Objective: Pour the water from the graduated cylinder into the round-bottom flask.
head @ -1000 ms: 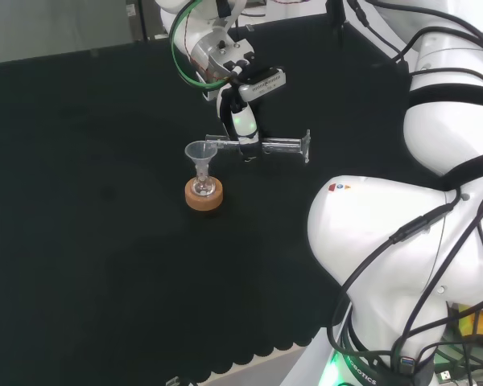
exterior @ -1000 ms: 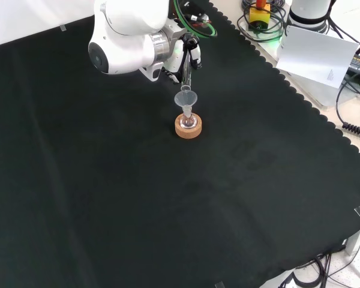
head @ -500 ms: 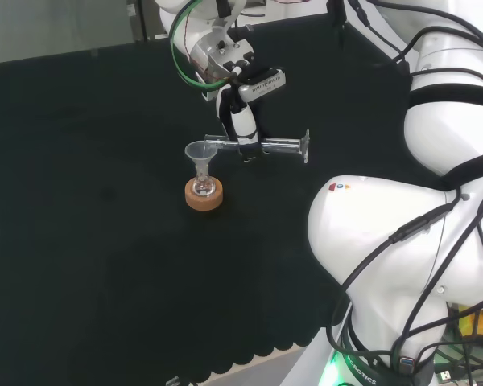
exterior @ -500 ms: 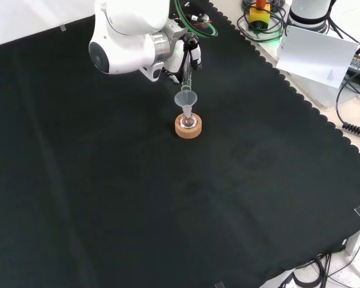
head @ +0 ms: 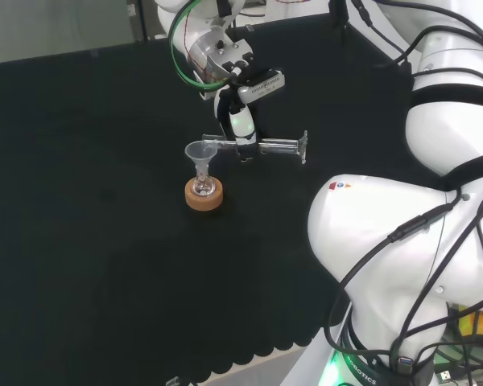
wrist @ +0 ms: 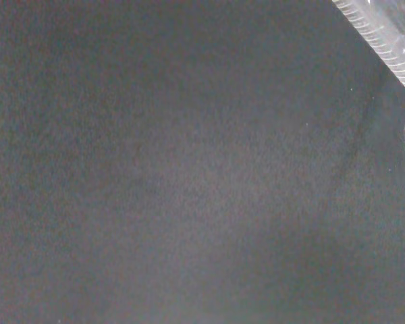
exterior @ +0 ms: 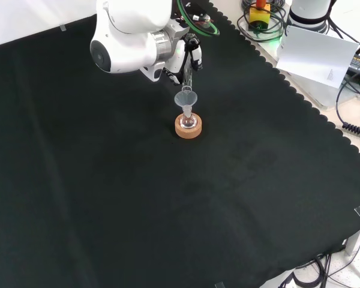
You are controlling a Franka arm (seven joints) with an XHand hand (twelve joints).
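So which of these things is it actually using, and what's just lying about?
In use:
- robot hand
- graduated cylinder, held level in the robot hand
- funnel
- round-bottom flask, under the funnel
- cork ring, the flask's stand

Lying about:
- white sheet beyond the cloth
- cables beside it

- The counter (head: 105,265) is mostly covered by a black cloth (exterior: 108,210) with a scalloped edge.
- A cork ring stand (head: 204,197) lies directly on the cloth, just below the hand (head: 240,125) and slightly to its left in the head view.
- In the front view the stand (exterior: 188,128) sits nearer the camera than the hand (exterior: 189,57).
- The cloth around the stand is bare.
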